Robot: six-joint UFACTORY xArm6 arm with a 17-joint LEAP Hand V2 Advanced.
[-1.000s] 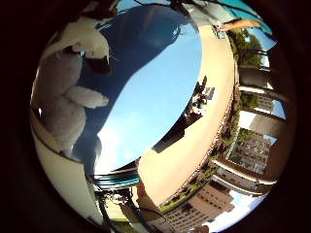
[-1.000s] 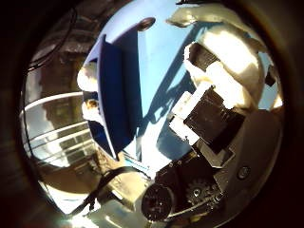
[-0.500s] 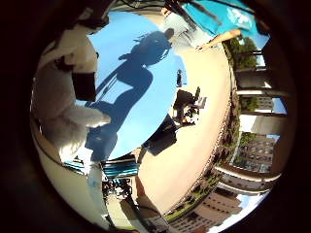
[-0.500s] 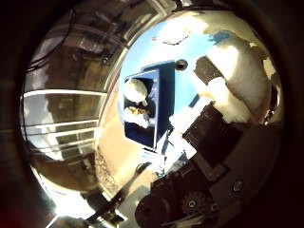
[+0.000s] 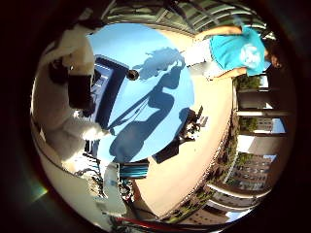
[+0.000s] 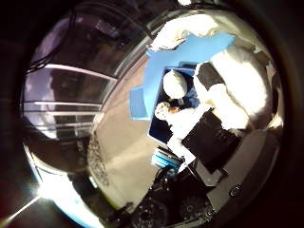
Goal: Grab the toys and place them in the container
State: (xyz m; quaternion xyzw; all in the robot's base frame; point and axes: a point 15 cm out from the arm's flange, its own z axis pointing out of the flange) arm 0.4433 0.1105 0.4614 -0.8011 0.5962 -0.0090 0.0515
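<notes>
My hand (image 6: 213, 138) is shut on a white plush toy (image 6: 240, 85), which bulges out around the black and white fingers (image 5: 77, 90) close to the palm. The toy hangs above the round light blue table (image 5: 160, 58), over the near side of a dark blue container (image 5: 105, 91). Inside the container (image 6: 161, 130) lie a white round toy (image 6: 175, 84) and a tan and orange toy (image 6: 164, 111). A small dark object (image 5: 132, 74) sits on the table just beyond the container.
The arm's shadow (image 5: 155, 104) falls across the table. Black equipment (image 5: 192, 128) stands by the table's edge on the tan floor. A person in a teal shirt (image 5: 240, 48) stands beyond the table. Railings and buildings surround the terrace.
The hand has carried the plush toy higher and across the table toward the container, which now lies under the palm with both toys inside showing.
</notes>
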